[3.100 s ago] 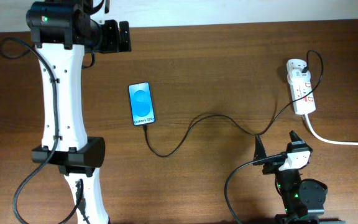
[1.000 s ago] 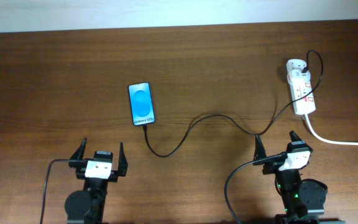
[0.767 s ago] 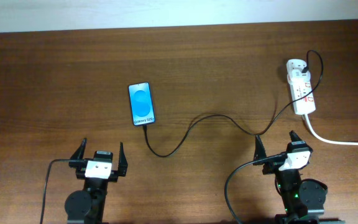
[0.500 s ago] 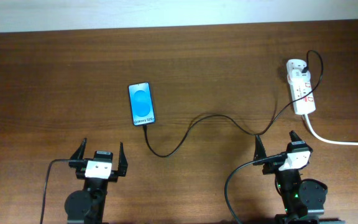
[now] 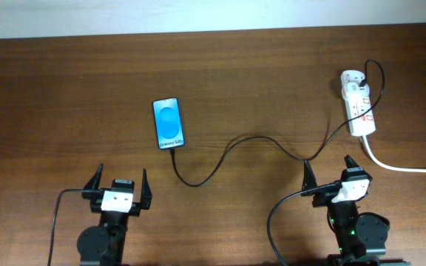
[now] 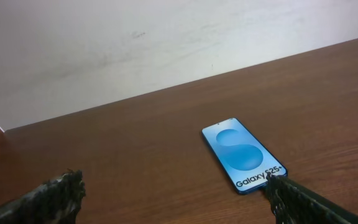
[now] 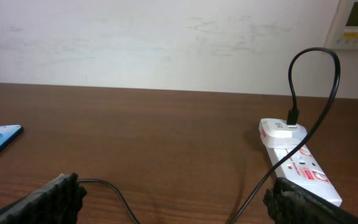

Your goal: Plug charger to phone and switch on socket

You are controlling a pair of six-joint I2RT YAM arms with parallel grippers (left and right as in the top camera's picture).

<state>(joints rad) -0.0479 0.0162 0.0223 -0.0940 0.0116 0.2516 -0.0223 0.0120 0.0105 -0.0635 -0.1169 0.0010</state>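
Folded home since earlier, my left jaws (image 5: 121,172) are sitting spread and empty, like my right jaws (image 5: 327,163). The phone (image 5: 168,123) is lying well left of the socket (image 5: 357,103), cable (image 5: 256,137) meeting its near end; the socket is running lengthwise just beyond my right jaws.

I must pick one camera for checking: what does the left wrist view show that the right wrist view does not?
Only left wrist: the whole phone screen with its black text. Only right wrist: the socket with the charger looping above it. Both: the table, the white wall, and some part of the phone.
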